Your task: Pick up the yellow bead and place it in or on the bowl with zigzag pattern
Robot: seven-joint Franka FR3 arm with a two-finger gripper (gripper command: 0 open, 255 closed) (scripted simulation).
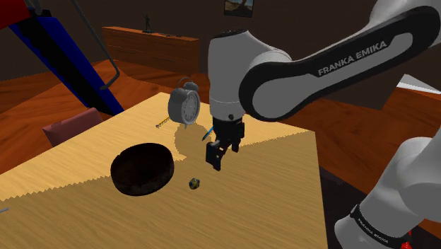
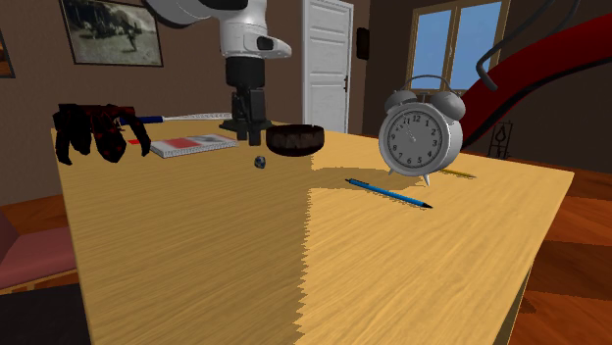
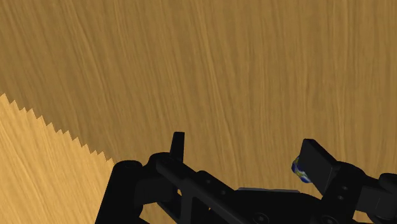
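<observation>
Claw: the black gripper (image 1: 215, 157) hangs just above the table, its fingers (image 3: 178, 144) spread apart and clasping nothing.
Bead: a small dark bead (image 1: 194, 184) with yellowish and blue flecks lies on the wood near the gripper, below its fingers, and is not held.
Wrist view: the bead (image 3: 298, 170) peeks out from behind one fingertip.
Bowl: a dark round bowl (image 1: 142, 168) sits near the bead, on the shoulder view's left of it; its hollow looks plain dark and no pattern can be made out.
Table: light wood (image 1: 275, 191), partly in shadow with a jagged edge.
Alarm clock: a grey twin-bell clock (image 2: 420, 137) stands upright, well apart from the bowl.
Pen: a blue pen (image 2: 387, 191) lies flat just in front of the clock in the second exterior view.
Second exterior view: a red-and-white notebook (image 2: 191, 145) lies on that view's left of the gripper, and a dark red-and-black object (image 2: 93, 132) lies further left at the table's corner; a white door (image 2: 327, 59) stands behind.
</observation>
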